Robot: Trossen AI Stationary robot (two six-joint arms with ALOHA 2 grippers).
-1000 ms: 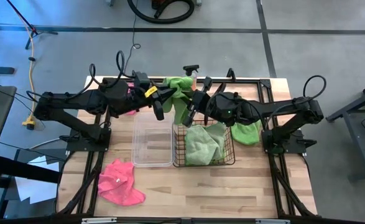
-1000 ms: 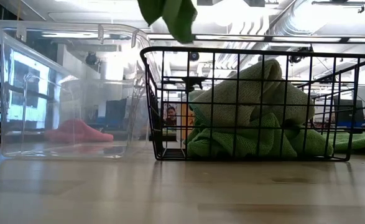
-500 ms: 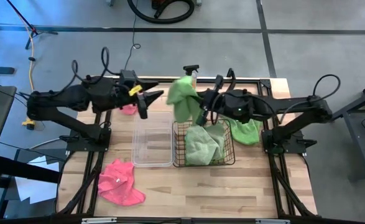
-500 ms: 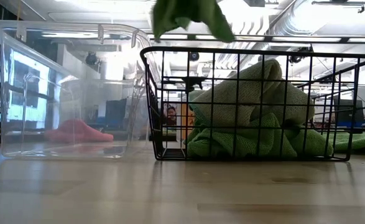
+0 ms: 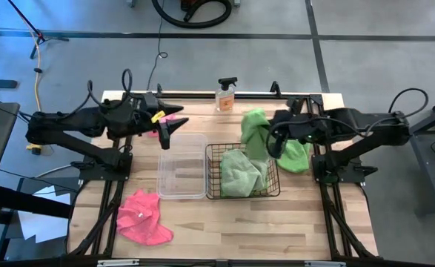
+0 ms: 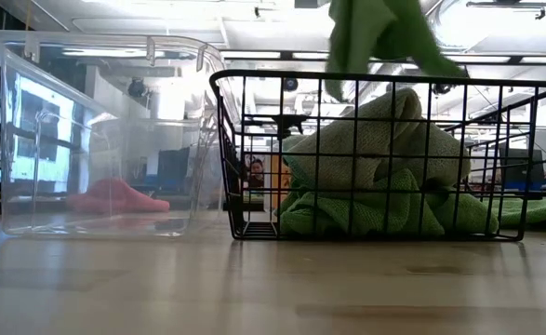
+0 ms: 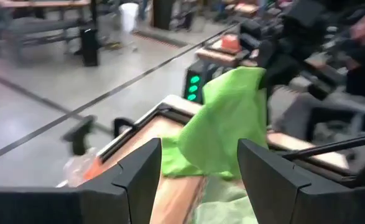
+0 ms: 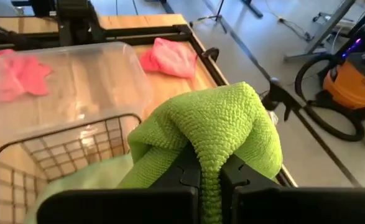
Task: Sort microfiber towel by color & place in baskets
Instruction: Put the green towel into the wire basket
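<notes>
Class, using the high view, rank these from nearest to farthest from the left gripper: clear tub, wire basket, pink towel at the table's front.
From the left gripper:
1. Clear tub, just in front of it.
2. Wire basket, to the tub's right.
3. Pink towel, at the front left.

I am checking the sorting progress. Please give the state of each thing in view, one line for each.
Left gripper: open, empty, beside the clear tub.
Right gripper: shut on a green towel, above the wire basket.
Clear tub: empty.
Wire basket: holds green towels.
Pink towel: loose on the table.
Spray bottle: upright.
</notes>
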